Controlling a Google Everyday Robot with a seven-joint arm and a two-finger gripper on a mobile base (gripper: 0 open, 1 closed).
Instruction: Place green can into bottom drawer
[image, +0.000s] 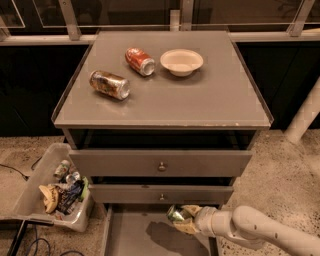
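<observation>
One arm (250, 227) stretches low from the right, pincer (184, 221) clasping the green can (176, 213) over the bottom drawer (130, 239)

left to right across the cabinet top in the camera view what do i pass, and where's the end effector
brown-orange can → red can → white bowl. The end effector is below, over the open bottom drawer, holding the green can.

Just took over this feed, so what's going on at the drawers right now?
The gripper is shut on the green can, holding it over the open bottom drawer, toward its back. The can is not yet set down. A red can, a brown-orange can and a bowl sit on the cabinet top.
</observation>
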